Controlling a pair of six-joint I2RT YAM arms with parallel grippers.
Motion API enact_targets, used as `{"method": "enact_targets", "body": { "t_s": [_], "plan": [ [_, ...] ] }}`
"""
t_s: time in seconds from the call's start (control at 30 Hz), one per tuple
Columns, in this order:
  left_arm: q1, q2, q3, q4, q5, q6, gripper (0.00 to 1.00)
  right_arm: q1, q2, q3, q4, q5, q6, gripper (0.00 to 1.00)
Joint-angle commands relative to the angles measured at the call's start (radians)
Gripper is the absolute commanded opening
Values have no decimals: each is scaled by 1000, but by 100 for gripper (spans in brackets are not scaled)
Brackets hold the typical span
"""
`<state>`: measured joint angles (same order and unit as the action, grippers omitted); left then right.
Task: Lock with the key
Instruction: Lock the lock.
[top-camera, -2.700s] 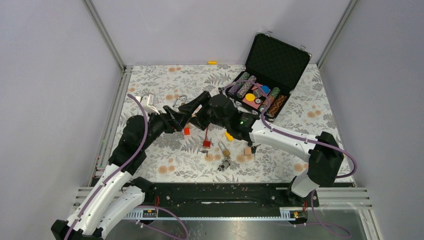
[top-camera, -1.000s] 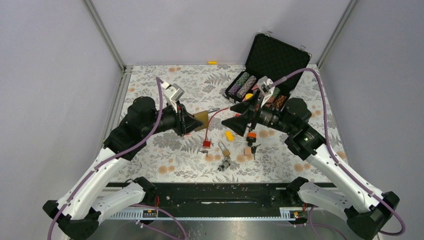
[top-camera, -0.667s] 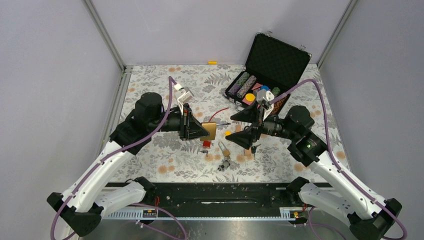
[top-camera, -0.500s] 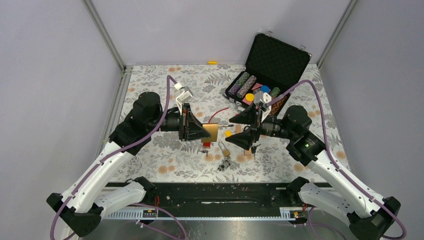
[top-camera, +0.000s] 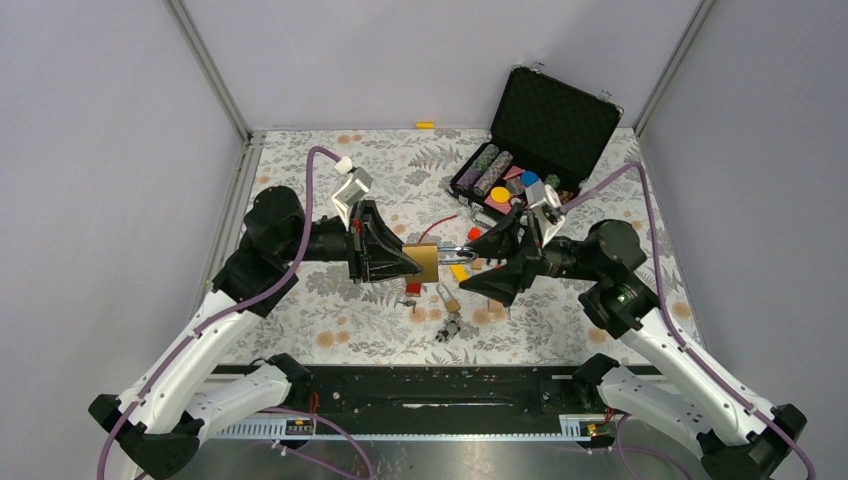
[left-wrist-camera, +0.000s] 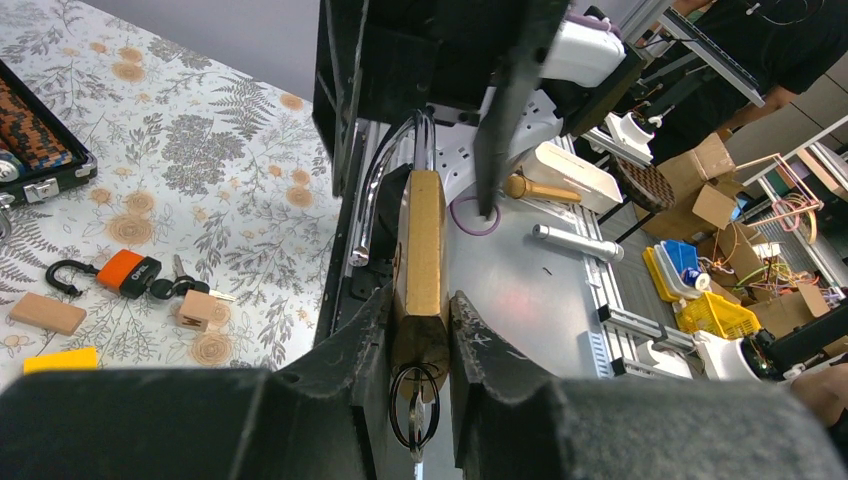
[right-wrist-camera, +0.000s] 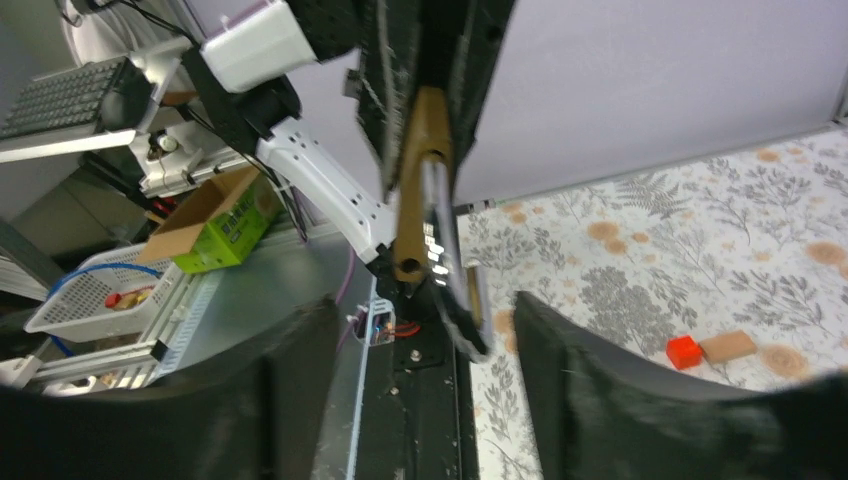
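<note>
My left gripper (top-camera: 410, 263) is shut on the body of a brass padlock (top-camera: 425, 262) and holds it above the table. Its open steel shackle (top-camera: 455, 249) points at my right gripper (top-camera: 478, 262). In the left wrist view the padlock (left-wrist-camera: 422, 235) stands between my fingers (left-wrist-camera: 345, 345), and a key on a ring (left-wrist-camera: 416, 405) sits in its keyhole. My right gripper is open and empty. In the right wrist view the shackle (right-wrist-camera: 447, 262) reaches into the gap between its jaws, touching neither.
An open black case (top-camera: 548, 118) of poker chips stands at the back right. On the floral table (top-camera: 330, 320) below the grippers lie a small padlock with keys (top-camera: 447, 298), a yellow block (top-camera: 459, 271), a red block (top-camera: 412, 288), wooden blocks and an orange lock (left-wrist-camera: 128, 272).
</note>
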<state>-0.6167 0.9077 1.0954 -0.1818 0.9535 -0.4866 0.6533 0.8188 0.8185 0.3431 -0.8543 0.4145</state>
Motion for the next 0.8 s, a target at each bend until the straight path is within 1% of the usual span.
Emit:
{"method": "enact_targets", "body": {
  "t_s": [0.0, 0.1, 0.17, 0.2, 0.3, 0.4, 0.47, 0.5, 0.6, 0.7, 0.77],
  "plan": [
    [0, -5, 41, 143, 3, -29, 0, 2, -61, 8, 94, -37, -9, 79],
    [0, 8, 54, 144, 12, -33, 0, 3, -68, 35, 89, -46, -33, 80],
    [0, 17, 63, 140, 13, -33, 0, 2, -59, 65, 79, -70, -36, 76],
    [0, 19, 67, 141, 15, -30, 0, 2, -52, 83, 62, -81, -38, 73],
    [1, 21, 67, 150, 15, -19, 0, 3, -30, 122, -15, -115, -51, 59],
    [0, 16, 61, 170, 20, -22, 0, 3, -18, 125, -27, -110, -38, 46],
    [1, 11, 58, 178, 35, -31, 0, 3, -5, 131, -25, -100, -19, 35],
    [0, 5, 56, 201, 40, -33, 0, 3, 2, 134, -16, -92, -2, 28],
    [-1, -11, 48, 213, 46, -26, 0, 3, 24, 144, 15, -33, 58, 1],
    [0, -27, 40, 210, 26, -2, 8, 2, 26, 140, 47, 39, 128, 0],
    [0, -35, 33, 210, 7, 10, 10, 2, 21, 125, 86, 80, 171, 0]
  ]
}}
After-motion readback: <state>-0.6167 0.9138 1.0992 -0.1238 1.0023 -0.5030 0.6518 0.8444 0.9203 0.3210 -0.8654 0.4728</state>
